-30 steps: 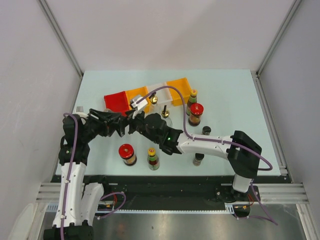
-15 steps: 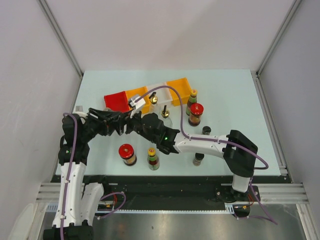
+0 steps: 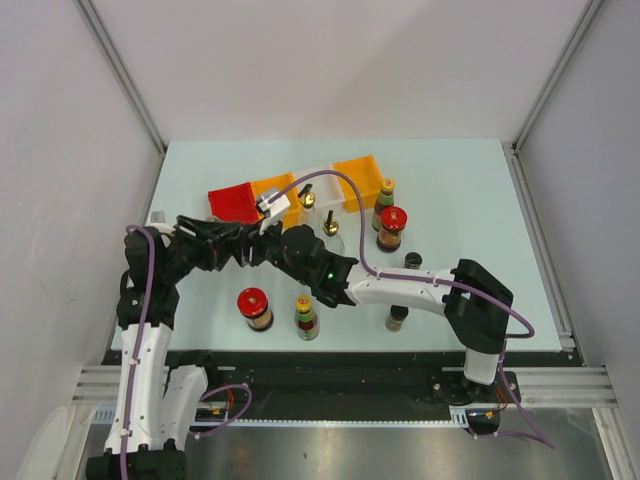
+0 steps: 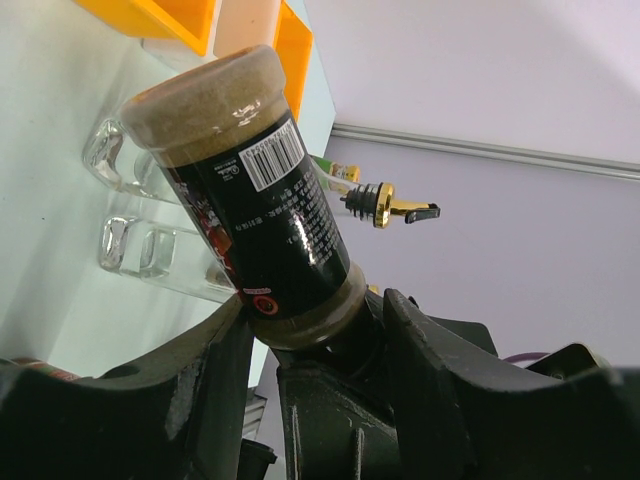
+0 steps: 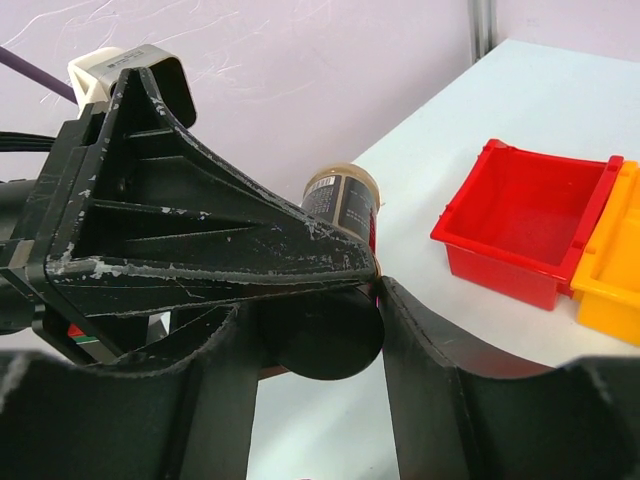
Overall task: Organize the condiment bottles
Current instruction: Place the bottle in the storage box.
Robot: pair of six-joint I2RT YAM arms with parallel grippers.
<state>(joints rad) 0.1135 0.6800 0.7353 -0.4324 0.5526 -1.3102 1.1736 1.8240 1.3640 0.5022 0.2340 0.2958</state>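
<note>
A black-capped shaker [image 4: 250, 190] with tan contents and a black label hangs tilted above the table, and my left gripper [image 4: 310, 320] is shut on its cap end. My right gripper [image 5: 320, 335] has come from the opposite side, and its fingers [image 5: 420, 350] press both sides of the same black cap. The two grippers meet left of centre [image 3: 258, 245]. A red-lidded jar [image 3: 253, 303] and a yellow-capped sauce bottle [image 3: 306, 315] stand near the front. Two gold-spouted glass bottles [image 3: 330, 225], another red-lidded jar [image 3: 391, 225] and a sauce bottle [image 3: 385, 195] stand further back.
A row of red [image 3: 232, 203], orange [image 3: 275, 190], white [image 3: 322, 180] and orange [image 3: 358, 180] bins lies at the back. Black-capped bottles stand at the right [image 3: 412, 262] and under the right forearm [image 3: 397, 318].
My right gripper's jaws have narrowed from wide open onto the shaker's cap, and the right arm has edged slightly left. The left gripper has kept its hold.
</note>
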